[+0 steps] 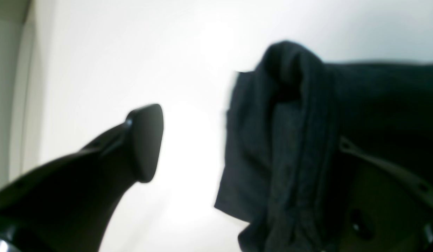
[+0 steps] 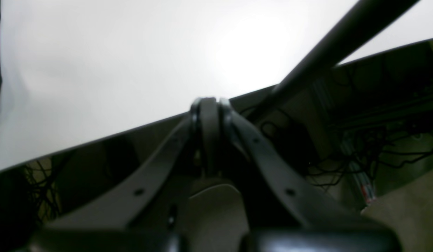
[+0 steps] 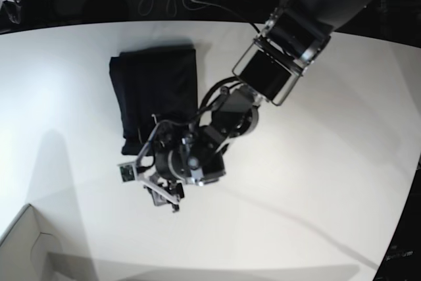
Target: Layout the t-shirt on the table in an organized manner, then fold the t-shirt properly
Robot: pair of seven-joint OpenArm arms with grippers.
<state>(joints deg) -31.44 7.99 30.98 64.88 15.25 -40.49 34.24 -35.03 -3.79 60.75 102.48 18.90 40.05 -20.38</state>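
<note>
— Left gripper first: in the left wrist view its jaws stand spread, one dark finger at lower left, the other at the right edge with the t-shirt draped over it. Nothing looks pinched.

— And the right gripper?

— In the right wrist view its tips are pressed together on nothing, over the edge of the table; only a black sliver shows at the far left.

— The base view?

— Shirt folded into a block at upper centre-left, its long axis running top to bottom. Only the left arm is nearer, at the block's lower edge.
</note>
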